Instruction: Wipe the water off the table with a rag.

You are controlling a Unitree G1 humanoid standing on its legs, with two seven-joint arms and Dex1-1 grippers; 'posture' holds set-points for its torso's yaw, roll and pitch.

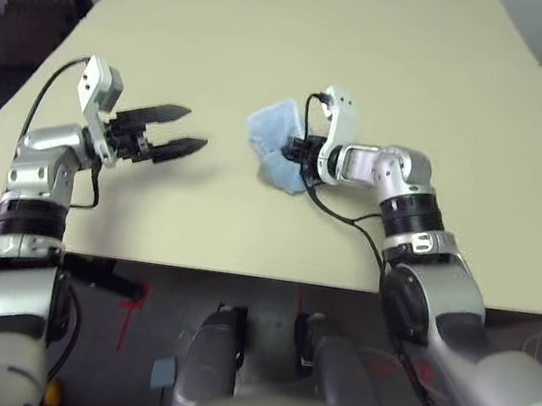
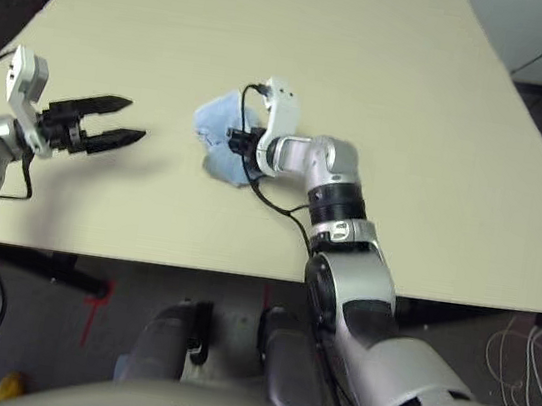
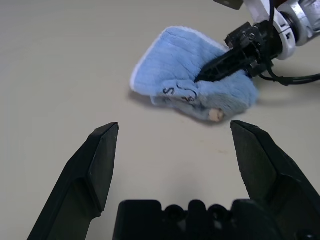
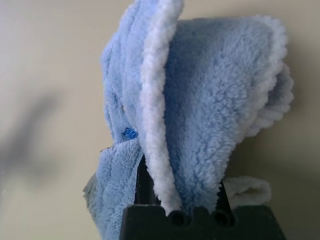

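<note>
Gripper on the right [image 2: 246,142] pinches the blue terry rag [image 4: 205,100], probably to wipe the tabletop [image 1: 275,244] beneath it; left gripper [image 3: 175,135], beside the rag, is spread.

Right claw [image 4: 182,180] partly hidden by rag [image 4: 210,90]
</note>
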